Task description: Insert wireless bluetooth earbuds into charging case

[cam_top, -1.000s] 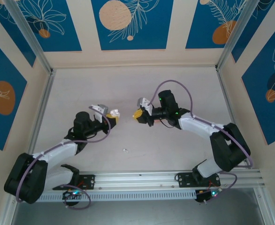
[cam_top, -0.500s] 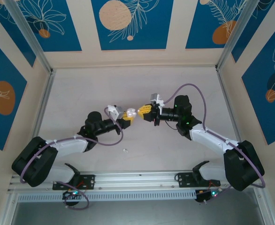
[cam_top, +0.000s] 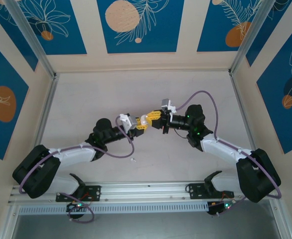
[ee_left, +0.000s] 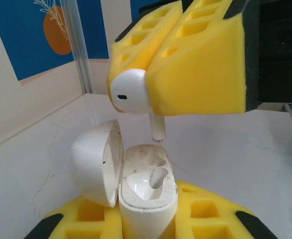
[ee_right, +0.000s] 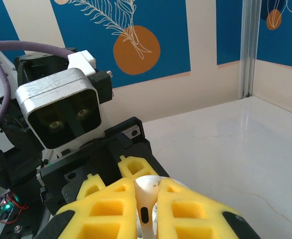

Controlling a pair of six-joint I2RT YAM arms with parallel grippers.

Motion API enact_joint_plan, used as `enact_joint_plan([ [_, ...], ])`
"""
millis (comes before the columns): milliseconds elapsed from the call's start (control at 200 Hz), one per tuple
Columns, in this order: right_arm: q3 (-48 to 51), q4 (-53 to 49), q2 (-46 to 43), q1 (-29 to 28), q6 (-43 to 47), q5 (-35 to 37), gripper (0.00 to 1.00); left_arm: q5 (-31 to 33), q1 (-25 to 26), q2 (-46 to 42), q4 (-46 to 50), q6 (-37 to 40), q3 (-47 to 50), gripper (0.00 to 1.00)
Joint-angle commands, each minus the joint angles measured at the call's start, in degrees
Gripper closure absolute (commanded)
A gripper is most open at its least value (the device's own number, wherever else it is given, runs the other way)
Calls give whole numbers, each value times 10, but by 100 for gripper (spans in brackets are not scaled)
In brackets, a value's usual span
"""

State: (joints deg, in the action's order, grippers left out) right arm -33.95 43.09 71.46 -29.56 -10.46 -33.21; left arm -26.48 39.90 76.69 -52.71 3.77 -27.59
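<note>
Two arms: they meet tip to tip over the middle of the pale tabletop [cam_top: 86,99].
Left pincer [cam_top: 138,126]: its yellow foam pads are closed round the white glossy plastic charging case [ee_left: 147,199], held upright.
Rounded white lid [ee_left: 93,167]: swung open to the left.
Case wells: moulded hollows face up; I cannot tell whether one is filled.
White stemmed plastic earbud [ee_left: 131,92]: stem down, its tip just above the case's far rim, not touching.
Right pincer [cam_top: 152,118]: pads are shut on the earbud's head.
Step in hand: lining the stem up over a well; insertion is not yet done.
Next move: probably a slight shift toward the well, then a short straight descent.
Edges: the lid rim stands just left of the stem, and the foam could clip it.
Open room: the walls are well apart; a tiny white bit [cam_top: 133,160] lies nearer the bases.
</note>
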Motion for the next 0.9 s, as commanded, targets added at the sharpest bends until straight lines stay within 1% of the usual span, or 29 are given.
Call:
enact_joint_plan([
  [0, 8, 31, 7, -5, -10, 13, 88, 14, 10, -4, -16, 16, -13, 84],
  [350, 16, 39, 10, -10, -16, 21, 88, 41, 10, -16, -47, 2, -5, 83],
  [550, 23, 57, 16, -13, -22, 32, 88, 35, 10, -17, -58, -1, -5, 83],
  [895, 16, 89, 10, -13, -27, 52, 88, 38, 11, -6, -45, 8, -4, 83],
])
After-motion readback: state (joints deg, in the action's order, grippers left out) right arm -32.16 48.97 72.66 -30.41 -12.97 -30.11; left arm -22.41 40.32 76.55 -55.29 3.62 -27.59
